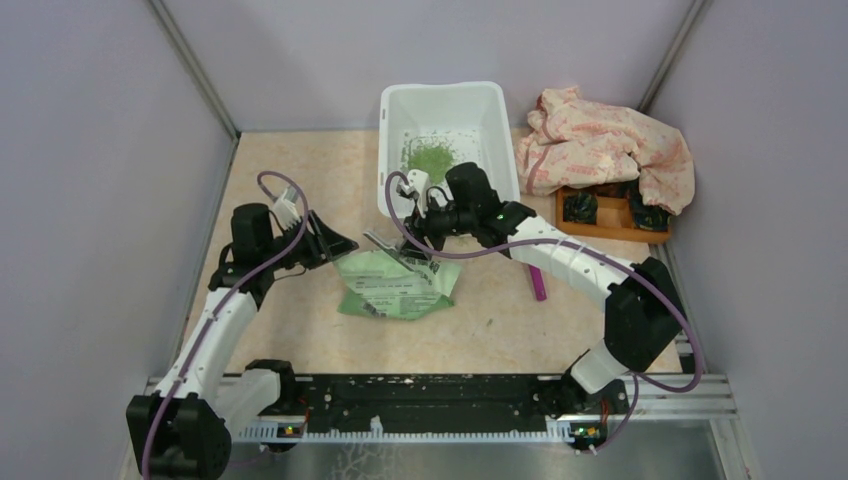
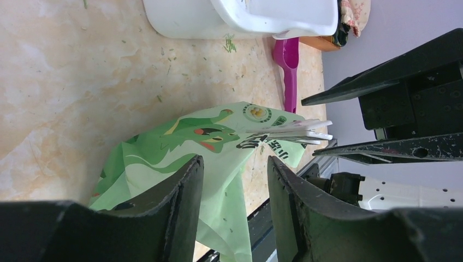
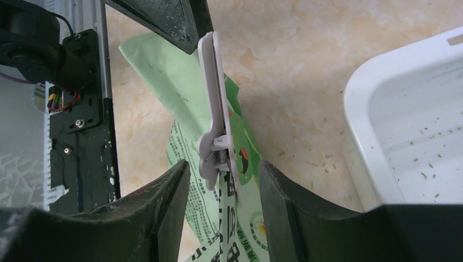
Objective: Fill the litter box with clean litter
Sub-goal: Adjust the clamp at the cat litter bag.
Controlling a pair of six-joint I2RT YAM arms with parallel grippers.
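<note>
Large white rectangular plastic tub, the litter box (image 1: 440, 108), sits at the far middle of the beige marbled worktop (image 1: 300, 325), upright, rim up. Clean litter (image 1: 432, 158), small green granules, lies in a low loose pile on the tub's floor toward its left wall, with stray bits across the rest of the floor and a few specks on the worktop just outside the near wall. Near side of the tub: a green-and-white printed bag (image 1: 392, 290) stands upright on the worktop, its top edge pinched by a long white plastic spring clip (image 3: 212, 98). Right gripper (image 3: 224, 169) is at the clip, jaws apart, one finger on each side of the clip's hinged end; narrow slits of bag show on both sides, and whether either finger touches the clip cannot be told. Left gripper (image 2: 235, 164) is at the bag's left side, jaws apart, bag fabric showing in the gap, no clamp visible. The two grippers face each other across the bag. A magenta plastic scoop (image 2: 289, 65) lies flat on the worktop to the right of the bag, partly under the right arm. Far right: a crumpled pink patterned cloth (image 1: 610, 145) drapes over the back of a small wooden tray (image 1: 612, 228) holding small dark objects, too small to identify.
</note>
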